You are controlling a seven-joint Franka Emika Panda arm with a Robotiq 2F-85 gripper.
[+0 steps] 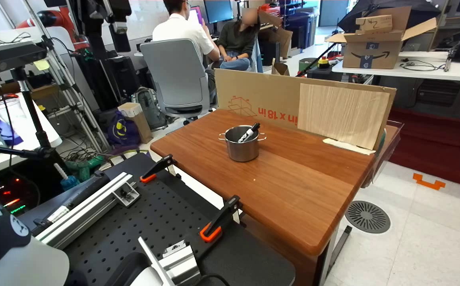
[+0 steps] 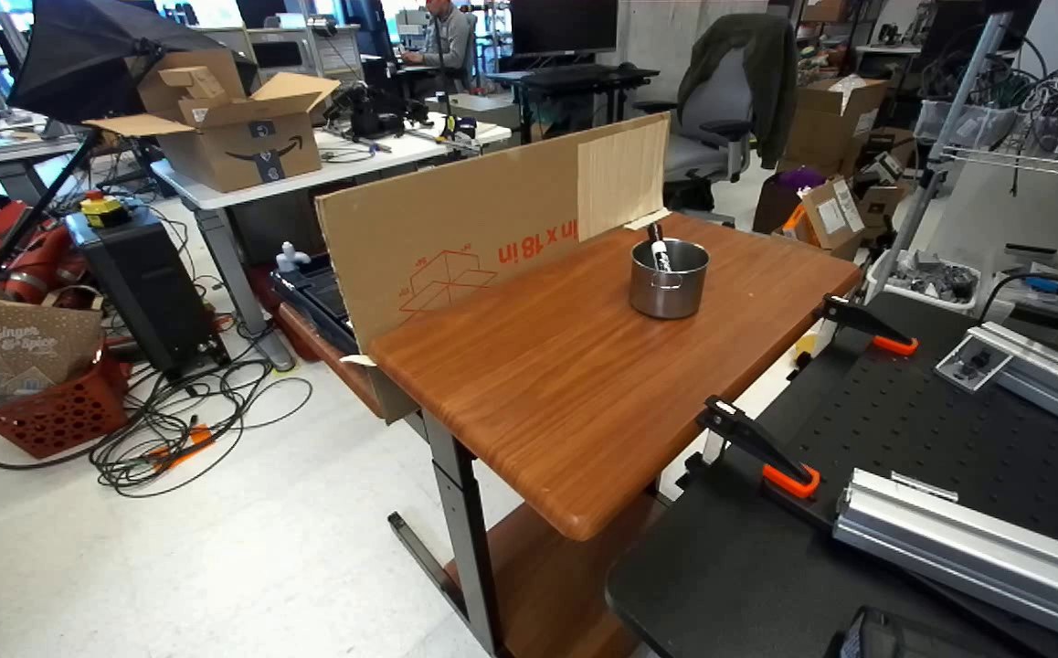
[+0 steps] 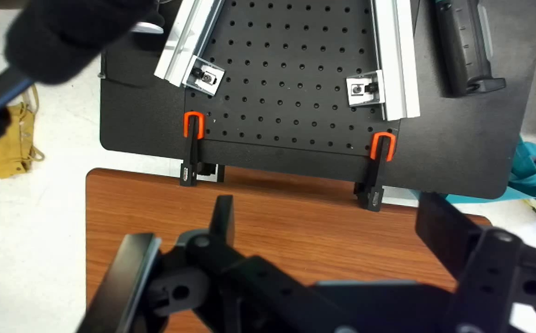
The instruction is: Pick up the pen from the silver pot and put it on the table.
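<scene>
Gripper [image 3: 319,222] spread, pen [image 1: 249,133] exterior-views only

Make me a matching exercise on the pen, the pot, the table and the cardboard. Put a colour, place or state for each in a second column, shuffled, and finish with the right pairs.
Column one
1. Pen
2. Pot
3. Table
4. Cardboard

Column two
A. smooth and reddish-brown
B. upright along a table edge, bearing red print
C. silver, with small side handles
D. tilted in the pot, one end past its rim

Right pairs: 1-D, 2-C, 3-A, 4-B
</scene>
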